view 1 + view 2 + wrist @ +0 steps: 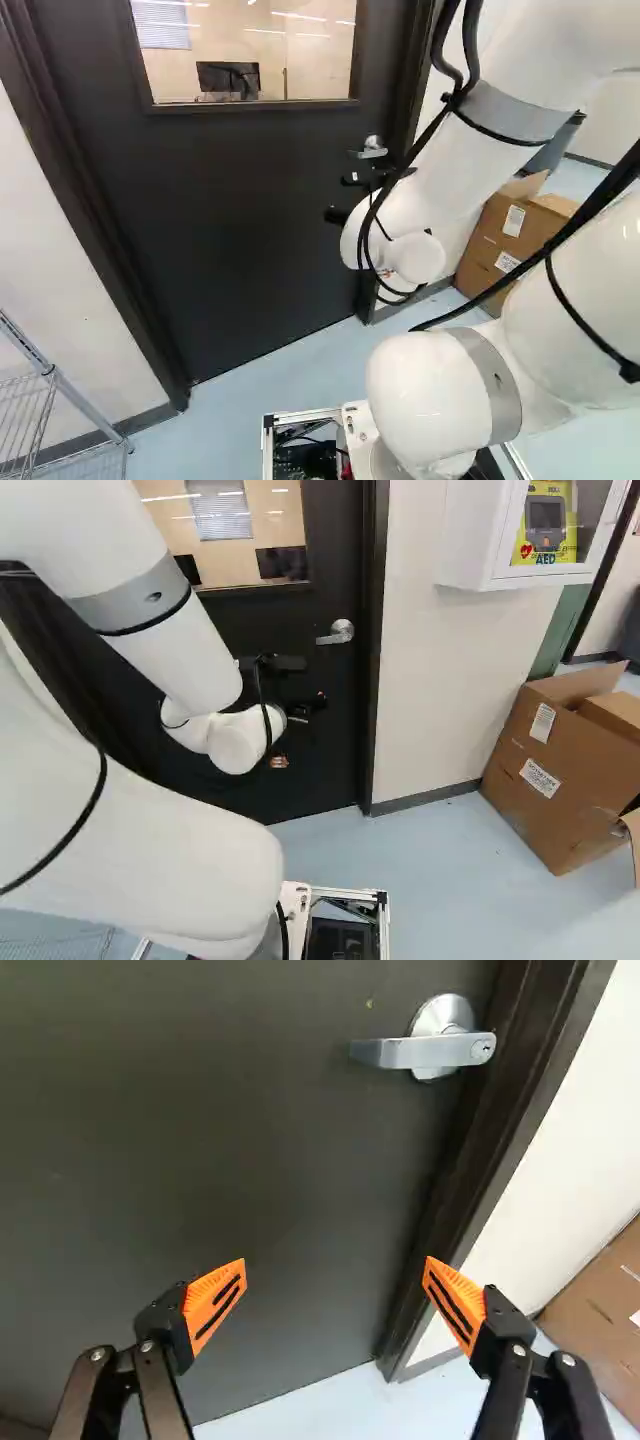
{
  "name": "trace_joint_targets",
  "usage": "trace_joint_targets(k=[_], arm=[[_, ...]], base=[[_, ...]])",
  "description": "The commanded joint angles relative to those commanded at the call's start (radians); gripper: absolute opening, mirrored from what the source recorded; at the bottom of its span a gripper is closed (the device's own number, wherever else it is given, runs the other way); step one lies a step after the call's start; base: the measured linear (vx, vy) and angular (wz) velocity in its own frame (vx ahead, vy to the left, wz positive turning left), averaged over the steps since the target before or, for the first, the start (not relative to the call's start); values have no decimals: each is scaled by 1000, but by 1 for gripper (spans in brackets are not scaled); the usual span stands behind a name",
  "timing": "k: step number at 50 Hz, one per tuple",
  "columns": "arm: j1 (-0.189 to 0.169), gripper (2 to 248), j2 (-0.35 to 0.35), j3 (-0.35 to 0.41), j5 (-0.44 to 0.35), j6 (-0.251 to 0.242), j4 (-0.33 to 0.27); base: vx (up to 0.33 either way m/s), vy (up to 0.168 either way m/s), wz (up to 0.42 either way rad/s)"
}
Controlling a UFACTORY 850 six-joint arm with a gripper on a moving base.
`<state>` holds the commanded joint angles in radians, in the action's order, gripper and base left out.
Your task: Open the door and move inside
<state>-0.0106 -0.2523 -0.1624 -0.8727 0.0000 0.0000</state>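
Left and right base views behind the arm [430, 390], angled down (both share the door [240, 220]), wrist view closer

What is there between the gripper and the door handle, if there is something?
Nothing stands between the open gripper and the door handle; the wrist view shows that stretch bare, with only the door behind it.

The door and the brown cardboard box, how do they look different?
The door is dark and shut; the box is brown, with its flaps open. The door has a window and a silver handle; the box has white labels. Both reach down to the floor.
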Motion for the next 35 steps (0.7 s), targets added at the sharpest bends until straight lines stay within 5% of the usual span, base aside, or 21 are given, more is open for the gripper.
trace_joint_targets(k=[35], arm=[[-5, 247, 27, -110, 0, 0, 0]], base=[[0, 0, 0]])
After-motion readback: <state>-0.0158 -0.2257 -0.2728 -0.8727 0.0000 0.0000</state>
